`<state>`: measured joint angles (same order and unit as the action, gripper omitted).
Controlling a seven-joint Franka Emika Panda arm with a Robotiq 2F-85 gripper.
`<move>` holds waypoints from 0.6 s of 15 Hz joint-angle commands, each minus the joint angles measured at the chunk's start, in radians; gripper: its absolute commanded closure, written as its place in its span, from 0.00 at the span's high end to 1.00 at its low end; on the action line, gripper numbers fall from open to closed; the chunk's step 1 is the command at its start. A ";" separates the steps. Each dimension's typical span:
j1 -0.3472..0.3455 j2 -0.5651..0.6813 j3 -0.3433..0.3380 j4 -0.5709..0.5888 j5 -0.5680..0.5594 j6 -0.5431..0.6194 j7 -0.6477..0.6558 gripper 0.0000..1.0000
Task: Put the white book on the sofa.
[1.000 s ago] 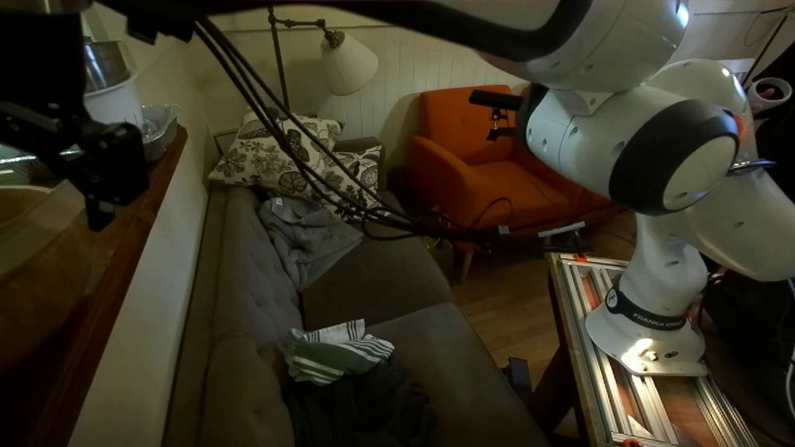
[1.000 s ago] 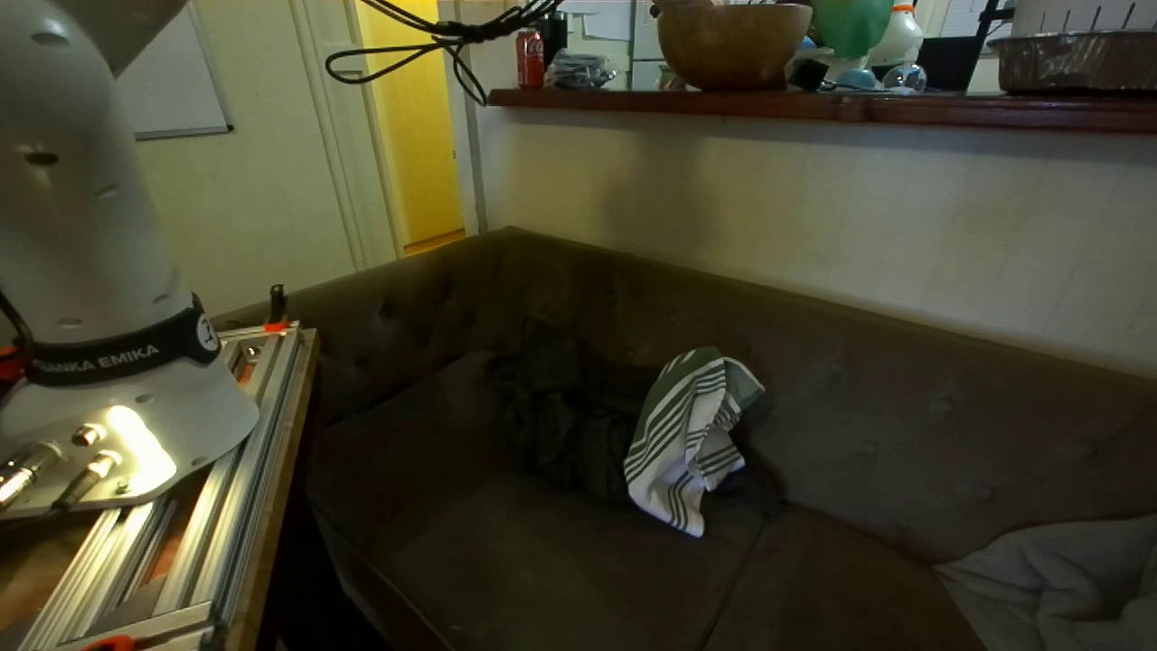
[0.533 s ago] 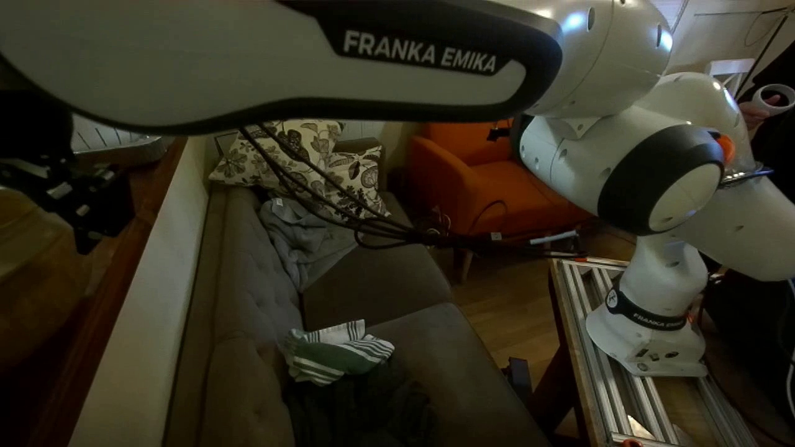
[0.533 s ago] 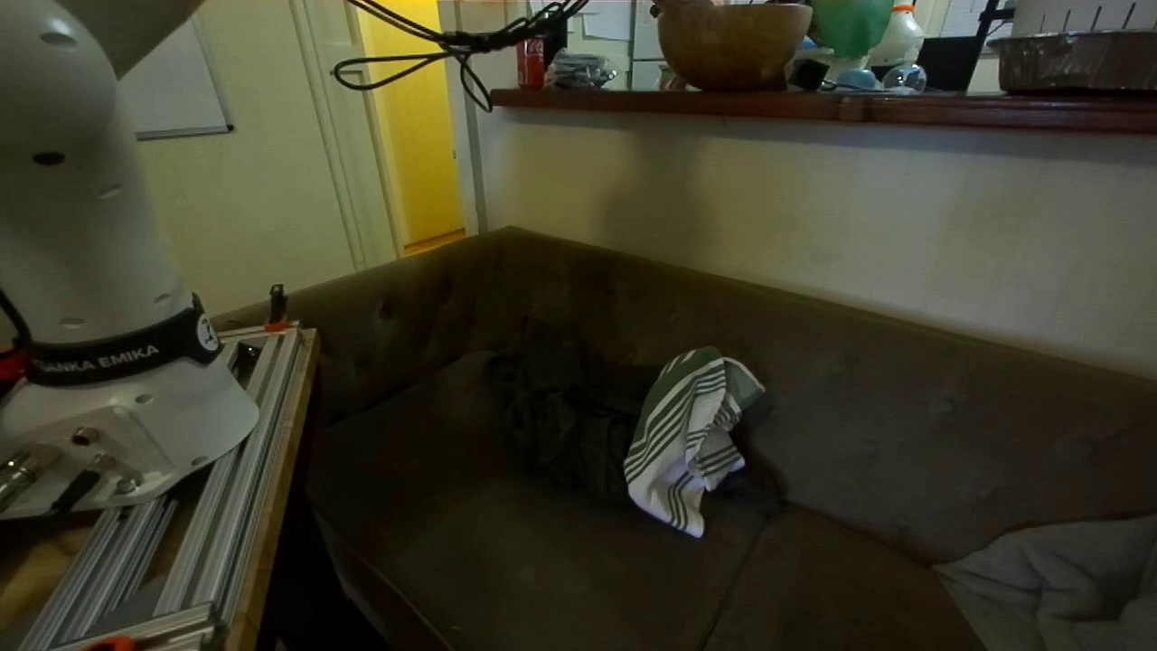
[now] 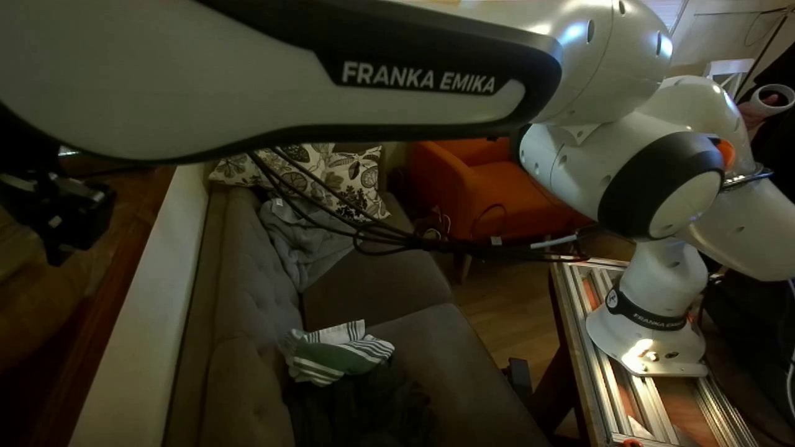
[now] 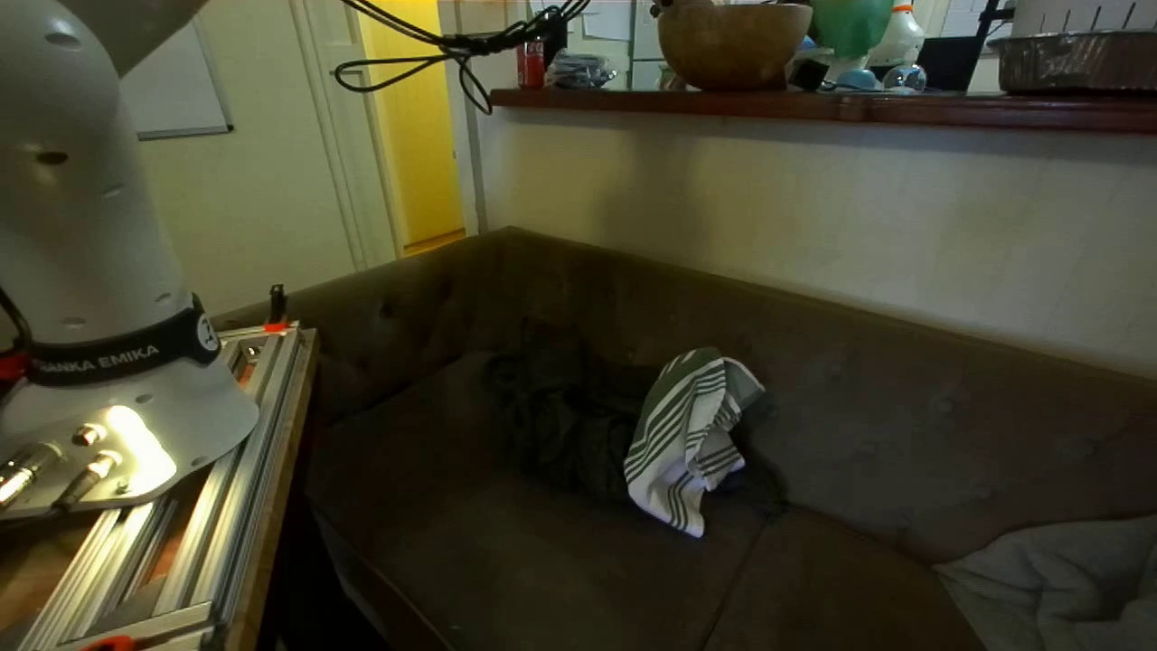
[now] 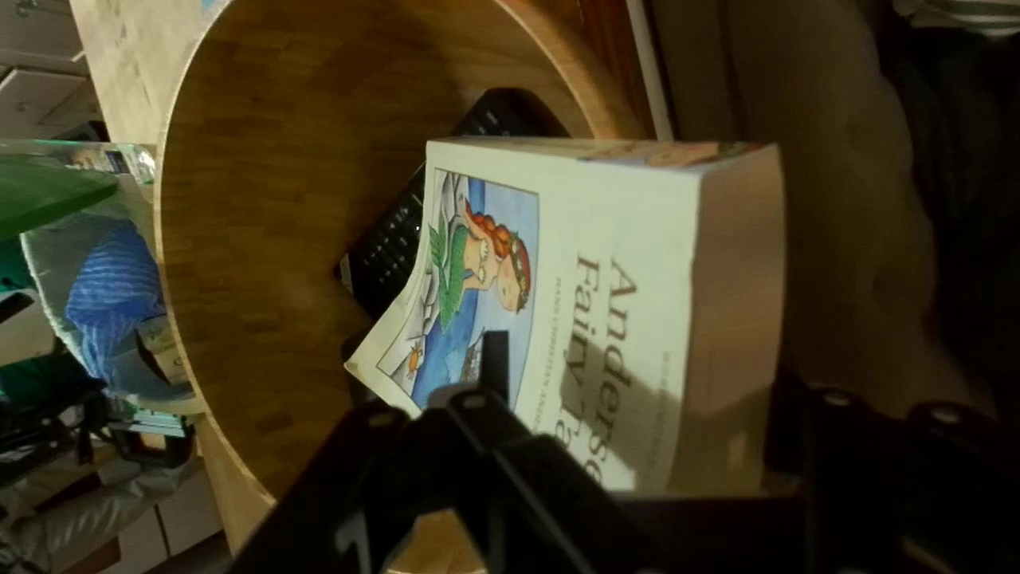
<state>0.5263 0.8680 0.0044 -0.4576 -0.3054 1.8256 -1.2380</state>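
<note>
The white book [image 7: 613,319] is a thick paperback with a mermaid picture and dark print on its cover. In the wrist view it leans in a wooden bowl [image 7: 263,199], reaching over its rim, with its page edges facing right. My gripper [image 7: 641,391] is open, with one finger in front of the cover, casting a shadow on it, and the other at the far side of the book. In an exterior view the gripper [image 5: 65,239] is at the far left above the counter; the book is hidden there. The grey-brown sofa [image 5: 435,354] also shows in an exterior view [image 6: 542,561].
A black remote [image 7: 390,247] lies in the bowl under the book. The wooden ledge [image 6: 615,101] runs above the sofa back. A striped towel [image 5: 338,351], dark cloth [image 5: 366,403] and grey blanket [image 5: 304,236] lie on the sofa. Loose cables [image 5: 397,239] hang from the arm.
The arm has come down, its forearm now crossing the top of an exterior view. The gripper has moved down and slightly left over the counter. The sofa and the cloths on it have not moved.
</note>
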 commanded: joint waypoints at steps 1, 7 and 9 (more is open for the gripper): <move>0.007 0.019 -0.010 0.029 -0.015 0.012 -0.005 0.39; 0.008 -0.002 -0.024 0.016 -0.023 0.038 0.022 0.05; 0.009 -0.021 -0.036 0.010 -0.029 0.068 0.047 0.07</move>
<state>0.5270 0.8689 -0.0097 -0.4533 -0.3055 1.8606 -1.2218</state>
